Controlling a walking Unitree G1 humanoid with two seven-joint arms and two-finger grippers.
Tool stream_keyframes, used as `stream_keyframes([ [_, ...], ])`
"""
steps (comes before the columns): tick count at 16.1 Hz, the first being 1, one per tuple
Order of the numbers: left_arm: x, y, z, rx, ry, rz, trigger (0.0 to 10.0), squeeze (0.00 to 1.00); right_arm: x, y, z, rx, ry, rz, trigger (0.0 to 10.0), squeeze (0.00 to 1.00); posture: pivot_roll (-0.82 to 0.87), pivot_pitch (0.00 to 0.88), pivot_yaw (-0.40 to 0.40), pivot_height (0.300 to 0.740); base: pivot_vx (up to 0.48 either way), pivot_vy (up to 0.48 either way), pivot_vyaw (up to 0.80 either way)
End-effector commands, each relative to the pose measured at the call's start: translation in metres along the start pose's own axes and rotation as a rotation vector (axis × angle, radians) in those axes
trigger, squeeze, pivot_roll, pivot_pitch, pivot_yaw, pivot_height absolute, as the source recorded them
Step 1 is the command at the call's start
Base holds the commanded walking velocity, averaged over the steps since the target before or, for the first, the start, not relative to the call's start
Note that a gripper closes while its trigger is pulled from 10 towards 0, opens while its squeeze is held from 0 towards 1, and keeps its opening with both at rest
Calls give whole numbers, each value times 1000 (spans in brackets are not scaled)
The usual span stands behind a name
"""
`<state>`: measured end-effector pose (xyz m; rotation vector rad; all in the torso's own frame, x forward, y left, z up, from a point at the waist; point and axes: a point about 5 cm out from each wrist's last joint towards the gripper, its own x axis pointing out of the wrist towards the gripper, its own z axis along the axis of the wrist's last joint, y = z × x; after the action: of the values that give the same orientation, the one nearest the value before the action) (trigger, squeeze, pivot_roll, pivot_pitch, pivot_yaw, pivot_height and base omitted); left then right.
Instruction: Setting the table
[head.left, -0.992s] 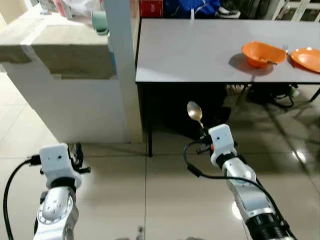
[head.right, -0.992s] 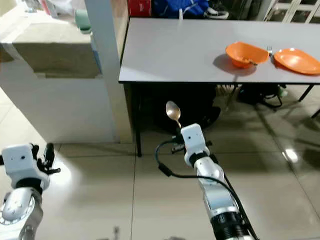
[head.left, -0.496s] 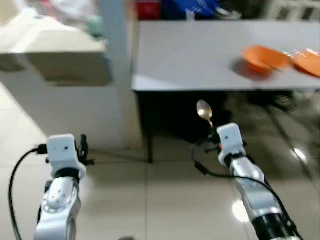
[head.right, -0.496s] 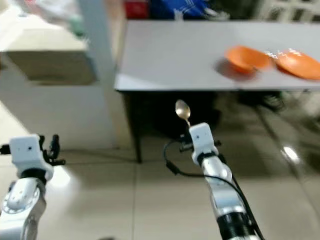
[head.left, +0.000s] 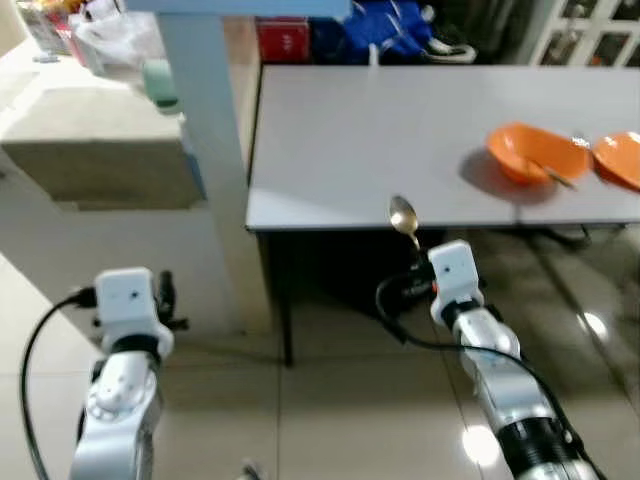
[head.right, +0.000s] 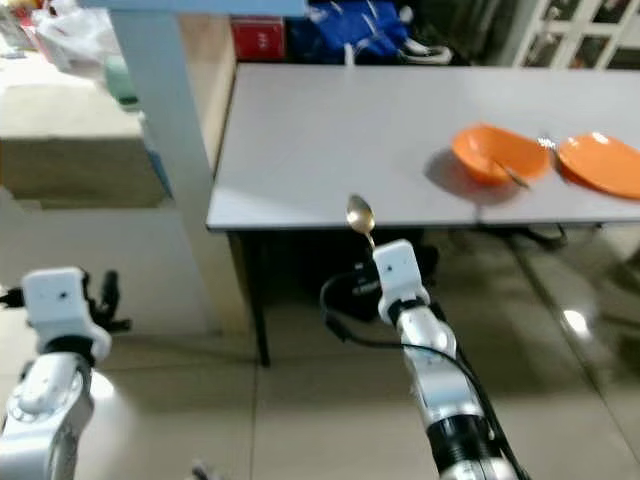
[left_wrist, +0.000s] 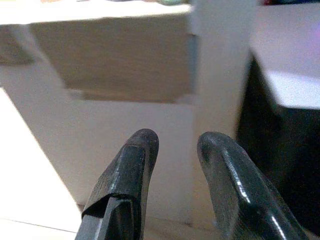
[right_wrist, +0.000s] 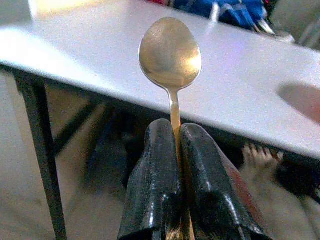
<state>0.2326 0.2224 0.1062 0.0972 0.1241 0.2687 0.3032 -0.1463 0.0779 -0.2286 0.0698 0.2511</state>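
Spoon (right_wrist: 170, 52) is pointing forward, nearly level, its handle pinched between the closed fingers of the right gripper (right_wrist: 175, 131), bowl foremost, just short of the grey desk's (head.left: 350, 130) near edge. Left gripper (left_wrist: 172, 145) is hanging with fingers parted, holding nothing, near a white pillar (head.left: 205, 150). Farther back on the desk, an orange bowl (head.left: 530, 155) is sitting beside an orange plate (head.right: 605, 165).

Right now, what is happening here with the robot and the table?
The robot stands before a grey rectangular table and is setting it. Its right claw is shut on the handle of a gold-coloured metal spoon, held bowl-forward near the table's front edge. An orange bowl and an orange plate already lie on the table to the right. The left claw is open and holds nothing.
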Motion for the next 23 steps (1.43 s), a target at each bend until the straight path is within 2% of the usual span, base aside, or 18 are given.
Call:
stream_keyframes([
  [1, -1, 11, -4, 10, 16, 48, 10000, 0, 2, 7, 1, 9, -9, 23, 10000, 0, -17, 38, 6, 740, 0, 0, 0],
  [4, -3, 10, -3, 22, 9, 33, 10000, 0, 3, 7, 0, 7, -4, 26, 10000, 0, -13, 36, 6, 740, 0, 0, 0],
  [19, -3, 1, -4, 47, 4, 4, 10000, 0, 1, 11, -3, -2, -6, 50, 10000, 0, -19, 31, 3, 740, 332, -341, 0],
  [23, -3, 0, -3, 52, -4, -2, 10000, 0, 0, 11, -5, -4, -1, 53, 10000, 0, -23, 35, 2, 740, 0, -440, 0],
])
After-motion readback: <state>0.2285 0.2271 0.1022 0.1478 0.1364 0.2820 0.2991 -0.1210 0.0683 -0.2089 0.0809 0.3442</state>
